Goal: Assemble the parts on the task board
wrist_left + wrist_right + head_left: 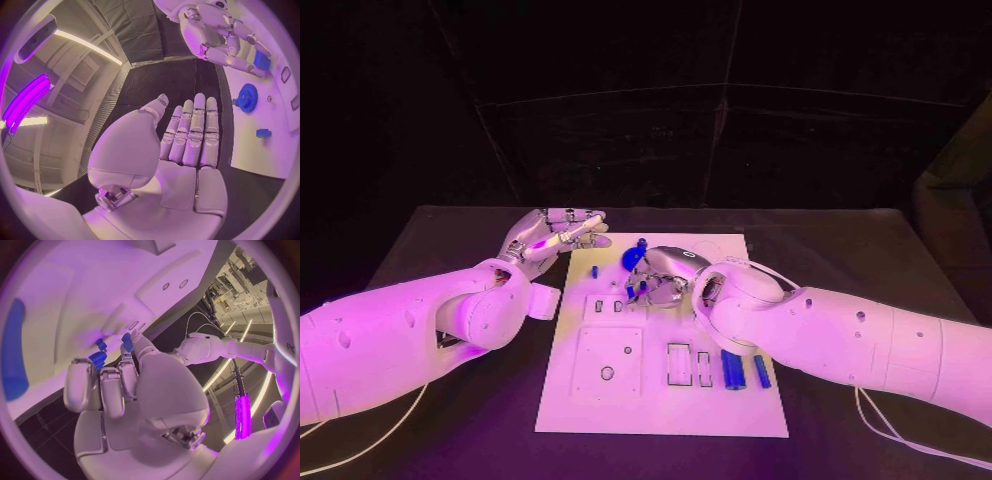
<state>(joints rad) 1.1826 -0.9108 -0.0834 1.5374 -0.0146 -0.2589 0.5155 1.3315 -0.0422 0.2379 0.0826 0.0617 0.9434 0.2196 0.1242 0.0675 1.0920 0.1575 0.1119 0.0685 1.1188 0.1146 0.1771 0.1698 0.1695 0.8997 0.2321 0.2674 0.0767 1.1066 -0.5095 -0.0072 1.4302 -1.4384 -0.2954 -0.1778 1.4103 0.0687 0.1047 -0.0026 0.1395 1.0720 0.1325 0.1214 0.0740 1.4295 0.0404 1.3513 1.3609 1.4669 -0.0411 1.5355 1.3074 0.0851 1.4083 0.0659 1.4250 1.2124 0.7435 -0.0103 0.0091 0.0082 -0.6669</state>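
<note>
Black table (pixel 473 400), dark room behind. White task board (pixel 661 400) lying mid-table. Left hand (pixel 548 236) hovering just off the board's far left corner, fingers straight and slightly apart, holding nothing. Right hand (pixel 668 272) over the board's far half, fingers curled on a small blue part (pixel 97 359). Blue gear (pixel 247 97) standing near the far edge; two blue bars (pixel 744 370) lying near the right edge.

task board (pixel 661 400): white, flat | parts: blue gear (pixel 635 258), two bars (pixel 746 370)
</note>
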